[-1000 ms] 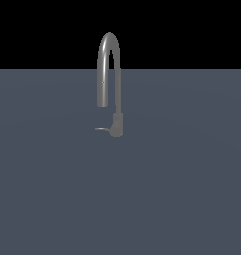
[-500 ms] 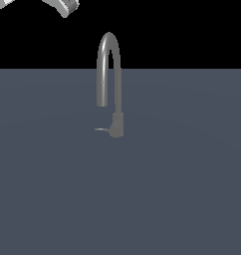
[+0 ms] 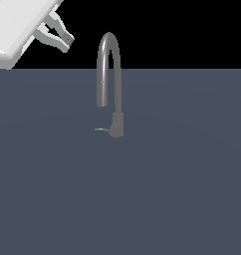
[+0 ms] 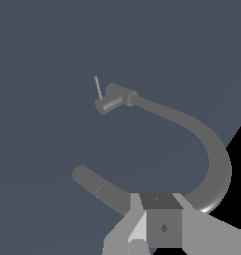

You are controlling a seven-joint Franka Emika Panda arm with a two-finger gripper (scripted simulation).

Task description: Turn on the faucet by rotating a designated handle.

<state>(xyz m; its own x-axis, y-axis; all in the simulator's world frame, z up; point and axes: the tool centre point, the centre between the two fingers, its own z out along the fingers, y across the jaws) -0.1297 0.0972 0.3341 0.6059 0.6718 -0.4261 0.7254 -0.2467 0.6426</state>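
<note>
The fingers (image 3: 62, 40), closed and empty, hang left of the faucet's upper bend and well above its handle (image 3: 101, 130).

A flat dark grey-blue surface (image 3: 182, 189) under a black background (image 3: 192, 30)

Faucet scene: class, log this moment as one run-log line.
phase: approach | gripper: closed, empty, at the exterior view's upper left, apart from faucet | handle: untouched, projecting sideways from base | contact: none
</note>
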